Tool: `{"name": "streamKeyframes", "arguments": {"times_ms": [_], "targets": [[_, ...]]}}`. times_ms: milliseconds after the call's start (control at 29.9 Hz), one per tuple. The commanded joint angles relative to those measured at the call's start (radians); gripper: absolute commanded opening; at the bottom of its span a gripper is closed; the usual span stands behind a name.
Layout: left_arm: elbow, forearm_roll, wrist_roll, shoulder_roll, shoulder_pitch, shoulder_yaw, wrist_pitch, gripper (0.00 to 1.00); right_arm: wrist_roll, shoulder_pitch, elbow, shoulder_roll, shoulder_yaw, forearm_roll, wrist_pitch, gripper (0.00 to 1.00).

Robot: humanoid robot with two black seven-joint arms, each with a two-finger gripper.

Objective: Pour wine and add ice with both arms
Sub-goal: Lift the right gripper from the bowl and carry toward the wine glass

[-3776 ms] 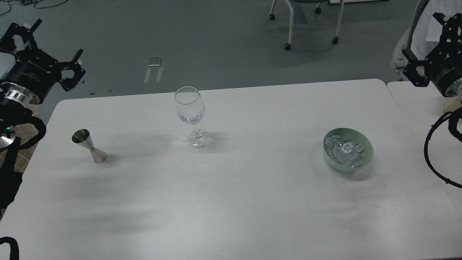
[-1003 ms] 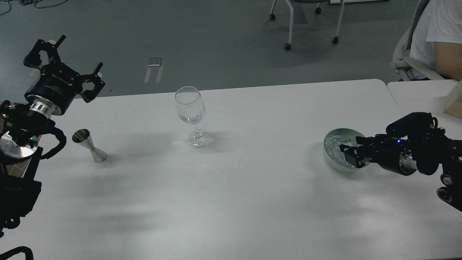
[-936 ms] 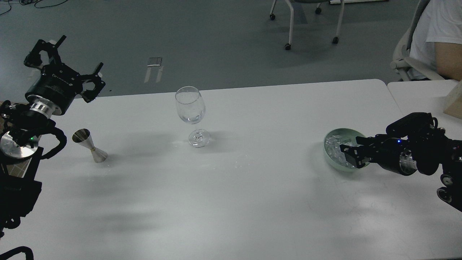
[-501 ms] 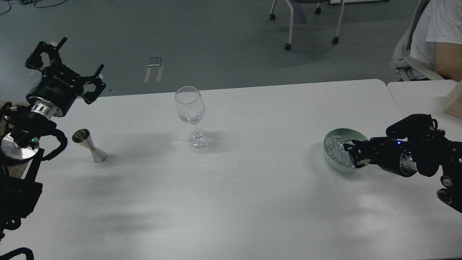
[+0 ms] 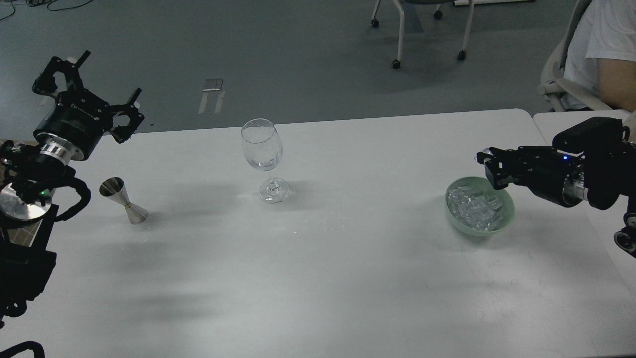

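An empty wine glass [image 5: 262, 149] stands upright at the middle back of the white table [image 5: 308, 268]. A pale green bowl [image 5: 506, 219] at the right holds several small clear ice cubes [image 5: 474, 206]. My right gripper [image 5: 488, 162] hovers above the bowl's far rim, closed on what looks like one small clear ice cube at its tips. My left gripper [image 5: 92, 87] is open and empty, raised over the table's far left corner. A steel jigger [image 5: 123, 200] stands on the table below it.
A second white table [image 5: 571, 124] adjoins at the right. A seated person [image 5: 603, 54] is behind it. A wheeled chair [image 5: 427, 30] stands on the floor beyond the table. Small specks lie on the table in front of the glass.
My right gripper has risen out of the bowl and moved back, taking a small ice cube with it. My left gripper has barely moved.
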Motion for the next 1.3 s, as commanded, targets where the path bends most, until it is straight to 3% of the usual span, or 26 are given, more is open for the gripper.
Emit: {"name": "streamKeyframes", "arguments": {"times_ms": [0,201,702,869,1270], "targets": [[0.0,0.0,0.0,-0.004,-0.001,0.004,0.001,0.98,-0.001,0.027,0.027,0.03,0.057,0.0,-0.007,0.0],[0.0,0.0,0.0,-0.002,-0.001,0.007,0.001,0.98,-0.006,0.177,0.014,0.204,0.045,-0.004,0.007,0.0],[0.0,-0.002,0.0,0.009,-0.001,0.0,0.001,0.98,0.003,0.513,-0.34,0.74,-0.077,-0.004,0.005,0.0],[0.0,-0.005,0.0,0.01,-0.001,0.0,0.0,0.98,0.003,0.557,-0.413,0.812,-0.121,-0.004,-0.001,0.0],[0.001,-0.006,-0.001,0.01,0.0,-0.002,-0.003,0.98,0.005,0.57,-0.532,0.812,-0.161,-0.004,-0.008,0.01]]}}
